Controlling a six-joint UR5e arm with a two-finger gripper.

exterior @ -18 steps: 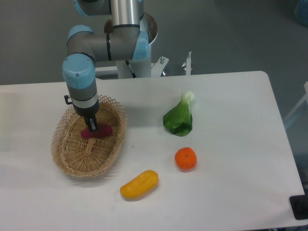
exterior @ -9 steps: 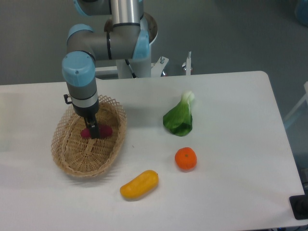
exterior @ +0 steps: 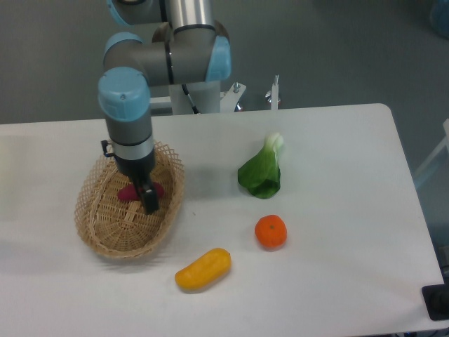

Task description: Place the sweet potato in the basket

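The sweet potato (exterior: 130,192) lies inside the basket (exterior: 105,235), on the woven floor in the upper half, nearer the far rim. Its long axis runs roughly left to right across the picture, about crosswise to the basket's long oval; its tapered left end shows, and its right part is partly hidden behind the claw (exterior: 149,201). The claw hangs down from the arm's wrist above the basket, its dark fingers just in front of the tuber's right part; whether they are apart or together cannot be told from this view, but they do not touch the tuber. The basket sits at the left of the white worktop (exterior: 337,154). To its right lie a leafy green vegetable (exterior: 262,170), a round orange fruit (exterior: 271,231) and, nearer the front edge, a yellow-orange oblong vegetable (exterior: 203,269).
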